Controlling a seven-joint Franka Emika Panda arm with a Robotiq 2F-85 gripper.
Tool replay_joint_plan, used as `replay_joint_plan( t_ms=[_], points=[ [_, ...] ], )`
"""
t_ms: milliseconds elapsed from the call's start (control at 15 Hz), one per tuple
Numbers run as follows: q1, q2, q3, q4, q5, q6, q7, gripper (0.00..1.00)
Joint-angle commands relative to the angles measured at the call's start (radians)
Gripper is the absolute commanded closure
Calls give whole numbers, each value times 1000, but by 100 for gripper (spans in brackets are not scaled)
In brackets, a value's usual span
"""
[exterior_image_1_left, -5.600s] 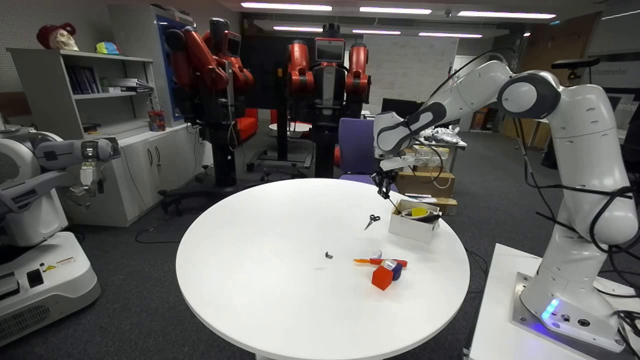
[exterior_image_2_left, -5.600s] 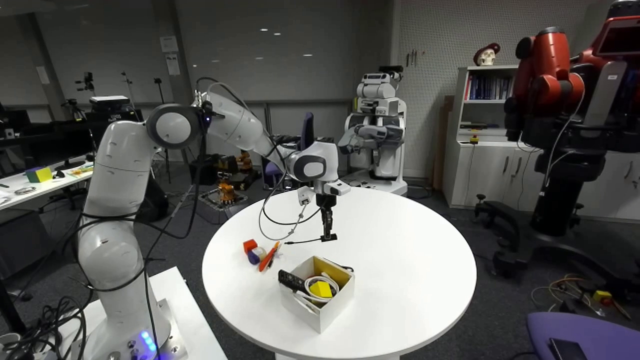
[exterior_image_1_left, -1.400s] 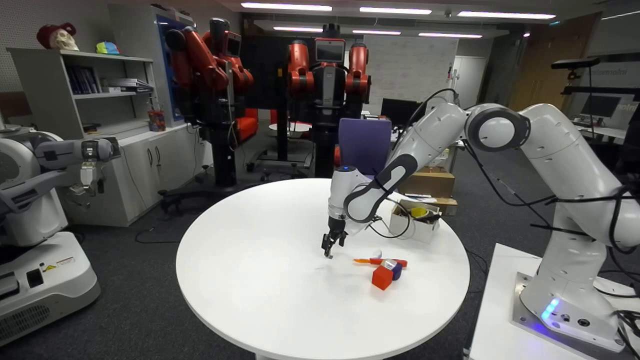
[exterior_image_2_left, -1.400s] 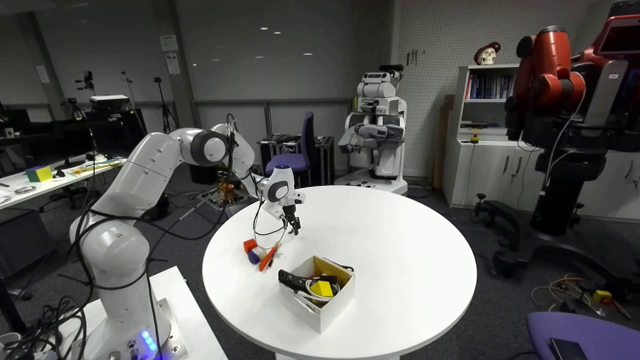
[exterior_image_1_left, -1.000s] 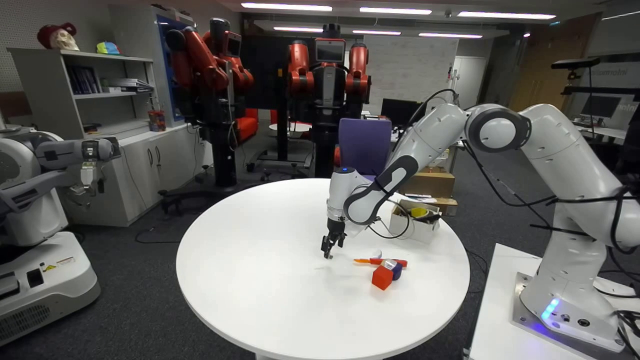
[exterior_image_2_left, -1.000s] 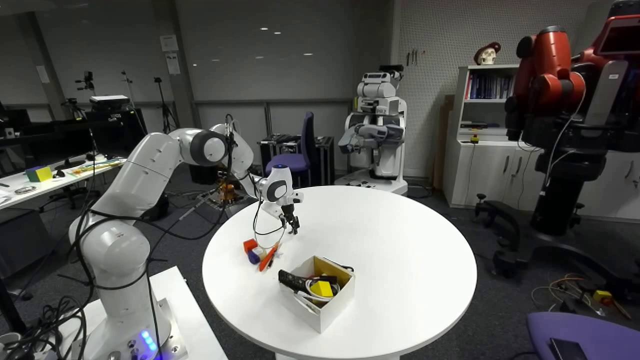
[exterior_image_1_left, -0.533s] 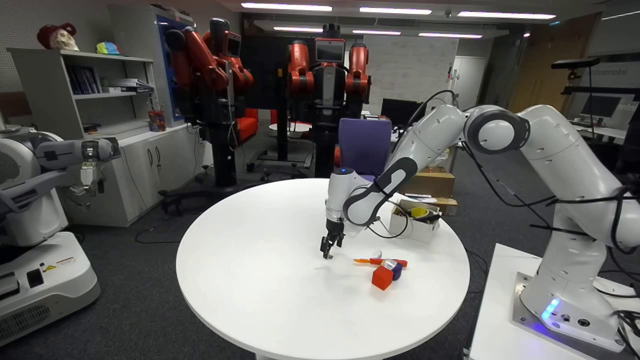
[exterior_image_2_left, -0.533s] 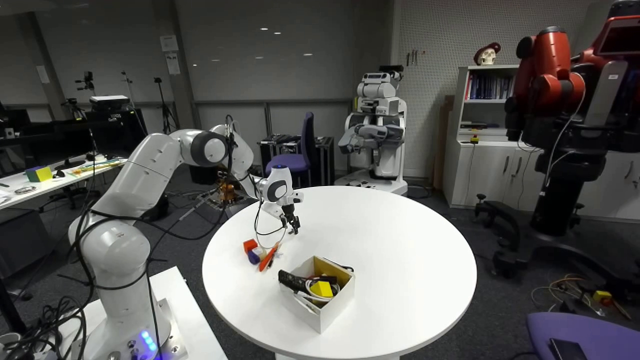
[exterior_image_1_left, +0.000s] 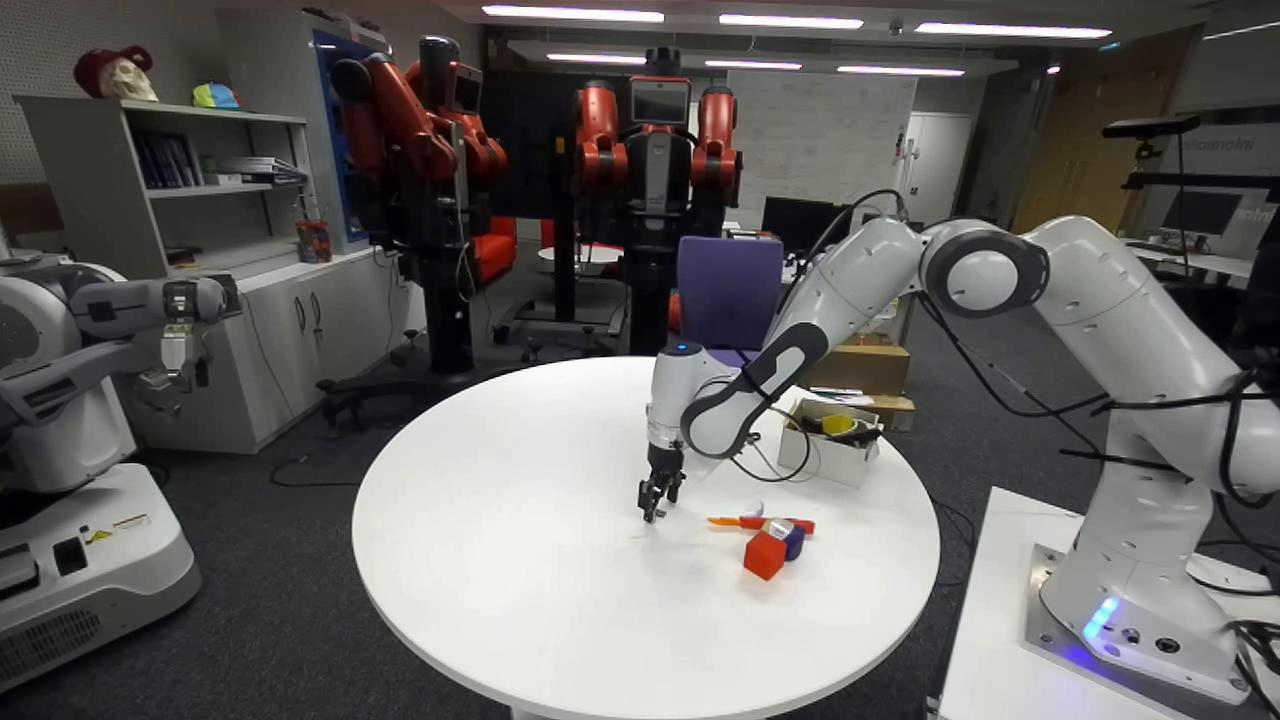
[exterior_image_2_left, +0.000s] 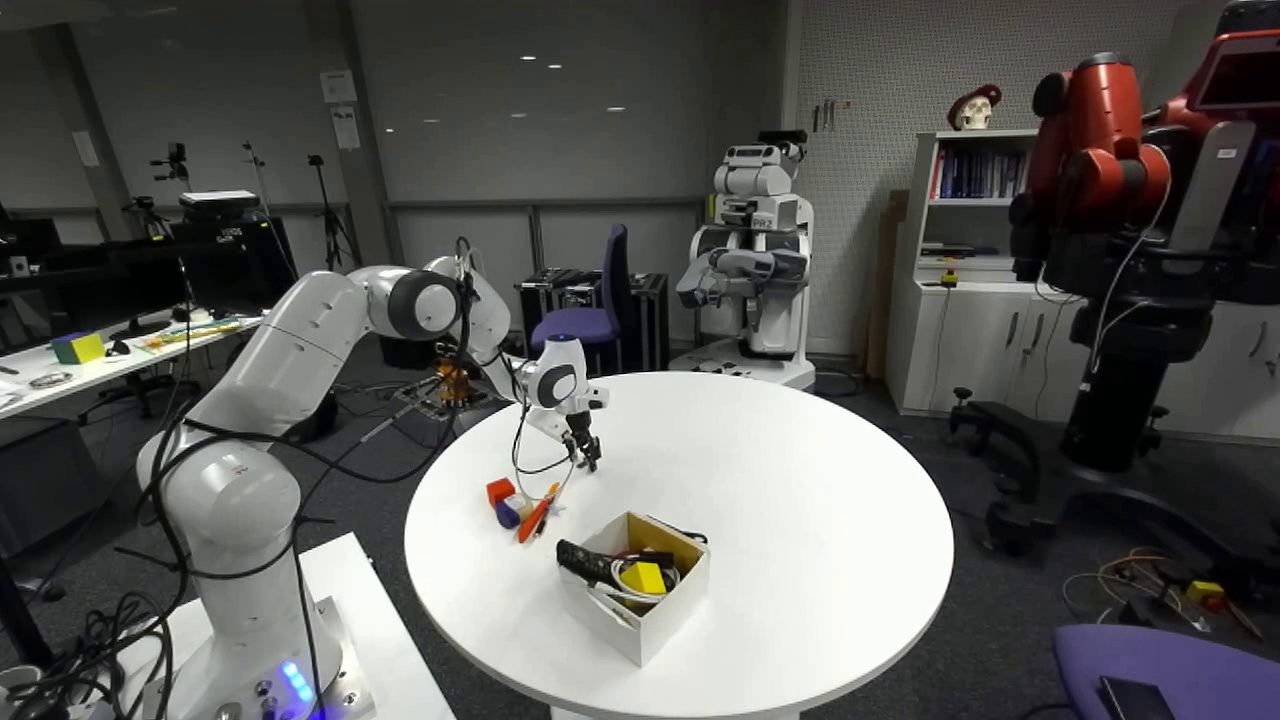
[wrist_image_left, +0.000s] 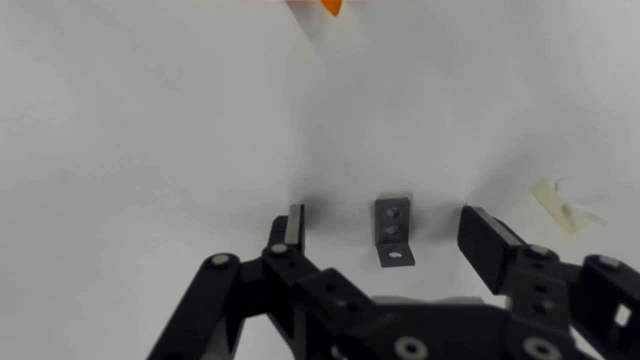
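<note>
My gripper (wrist_image_left: 382, 210) points down at the white round table (exterior_image_1_left: 520, 560), its fingertips close to the surface. A small dark grey L-shaped bracket (wrist_image_left: 392, 221) with round holes lies between the spread fingers. Neither finger touches it; the left finger (wrist_image_left: 296, 225) stands farther from it than the right. In both exterior views the gripper (exterior_image_1_left: 660, 507) (exterior_image_2_left: 588, 463) is over the same spot, and the bracket is barely discernible there. An orange tip (wrist_image_left: 332, 6) shows at the top edge of the wrist view.
Beside the gripper lie a red cube (exterior_image_1_left: 765, 555), a dark blue item (exterior_image_1_left: 794, 541) and an orange-red knife-like tool (exterior_image_2_left: 535, 522). A white box (exterior_image_2_left: 672, 612) holds a black remote (exterior_image_2_left: 583, 562), a yellow block (exterior_image_2_left: 642, 577) and cable. A pale yellowish scrap (wrist_image_left: 555, 205) is right of the fingers.
Earlier the gripper carried a thin dark item near the box; that item is out of it, and another dark piece shows in the box. Over the last second the gripper sank slightly around the bracket.
</note>
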Motion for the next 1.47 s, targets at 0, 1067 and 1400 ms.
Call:
replay_joint_plan(
  t_ms=[0,1067,1400],
  points=[
    [9,8,-8,34,-19,-30,14,49],
    [-4,-202,-29,-72,-7,-206,100,96],
    [-36,-353,-140,-143,-78,-331,234,96]
  ],
)
